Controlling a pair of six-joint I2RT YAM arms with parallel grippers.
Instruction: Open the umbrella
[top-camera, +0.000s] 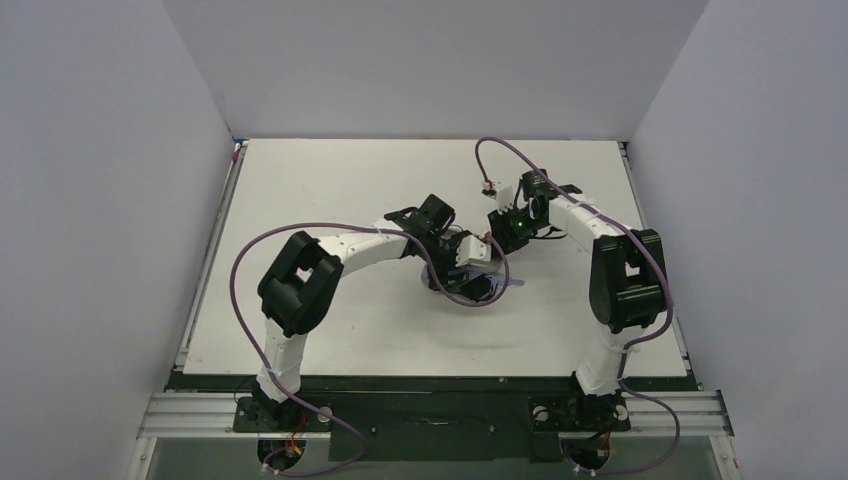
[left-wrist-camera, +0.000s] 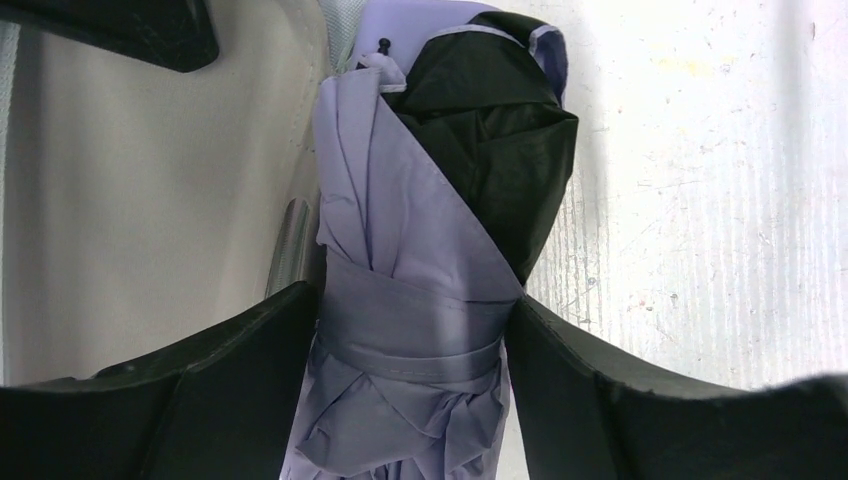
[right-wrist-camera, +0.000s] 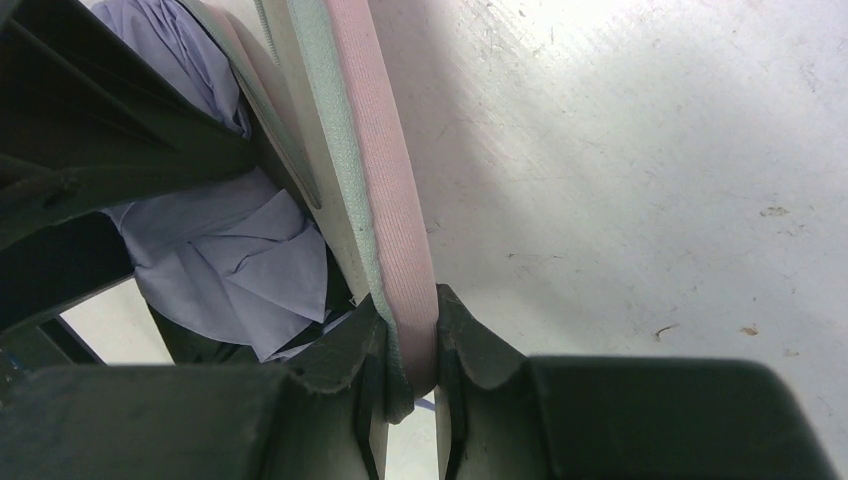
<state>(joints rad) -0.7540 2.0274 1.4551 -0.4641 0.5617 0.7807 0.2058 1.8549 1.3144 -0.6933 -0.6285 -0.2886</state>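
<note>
The umbrella (left-wrist-camera: 400, 230) is folded, a lavender bundle with black fabric showing at its far end and the lavender strap (left-wrist-camera: 420, 345) wrapped round it. My left gripper (left-wrist-camera: 415, 300) stands astride the bundle at the strap, both fingers pressed against its sides. In the top view the umbrella (top-camera: 474, 287) lies mid-table under the left gripper (top-camera: 462, 262). My right gripper (right-wrist-camera: 410, 340) is shut on the pink and green rim of the pale case (right-wrist-camera: 385, 200), with the umbrella's lavender folds (right-wrist-camera: 235, 260) just left of that rim. The shaft and handle are hidden.
The pale case (left-wrist-camera: 150, 200) fills the left of the left wrist view, right beside the umbrella. Both arms meet at the middle of the white table (top-camera: 330, 330), the right gripper (top-camera: 497, 232) just behind the left. Grey walls enclose the table on three sides.
</note>
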